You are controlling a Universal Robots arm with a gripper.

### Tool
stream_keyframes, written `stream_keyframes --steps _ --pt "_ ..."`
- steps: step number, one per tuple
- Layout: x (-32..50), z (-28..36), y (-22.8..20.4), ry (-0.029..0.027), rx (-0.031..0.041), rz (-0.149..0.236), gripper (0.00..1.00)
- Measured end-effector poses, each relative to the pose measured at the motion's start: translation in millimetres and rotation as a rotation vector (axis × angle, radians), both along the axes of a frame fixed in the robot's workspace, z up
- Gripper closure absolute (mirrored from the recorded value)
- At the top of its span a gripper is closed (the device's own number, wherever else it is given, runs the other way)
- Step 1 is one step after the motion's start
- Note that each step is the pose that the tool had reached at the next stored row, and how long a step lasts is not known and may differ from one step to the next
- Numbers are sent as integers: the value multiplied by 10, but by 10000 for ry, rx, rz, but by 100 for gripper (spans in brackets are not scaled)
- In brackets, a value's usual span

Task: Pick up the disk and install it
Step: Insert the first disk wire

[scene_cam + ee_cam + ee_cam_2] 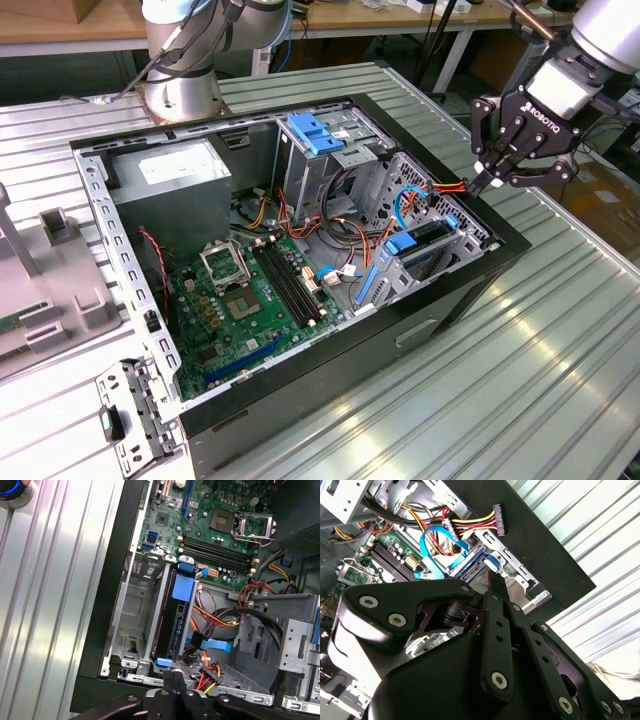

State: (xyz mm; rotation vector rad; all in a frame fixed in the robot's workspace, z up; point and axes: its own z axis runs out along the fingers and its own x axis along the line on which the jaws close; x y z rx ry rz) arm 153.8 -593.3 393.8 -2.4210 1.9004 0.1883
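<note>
The black gripper (484, 180), fingers closed and empty, hovers at 2 o'clock from the flat rectangular blue-railed disk (428, 240), which sits edgewise inside the black metal computer case (440, 312). The disk is likely rigid, dense and shock-sensitive, best gripped by its rails

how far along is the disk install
The disk already sits edge-on in the drive cage, not held. The pincer is shut and empty by the disk's end. Left: full seating cannot be confirmed; the power connector hangs unplugged.
</note>
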Motion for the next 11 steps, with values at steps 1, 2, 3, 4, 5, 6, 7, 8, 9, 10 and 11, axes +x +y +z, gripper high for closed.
stream_keyframes --steps 1,2,3,4,5,6,7,8,9,10,11 --pt "0 0 0 0 0 76 89" --pt "0 1 0 0 -1 180 89" --pt "0 0 0 0 0 278 89" --pt "0 0 0 -1 0 408 89" --pt "0 0 0 0 0 511 89" --pt "0 0 0 0 0 571 89" --pt "0 0 0 0 0 686 89" --pt "0 0 0 0 0 762 89" --pt "0 0 0 0 0 841 89" --pt "0 0 0 0 0 919 89" --pt "0 0 0 0 0 1003 89"
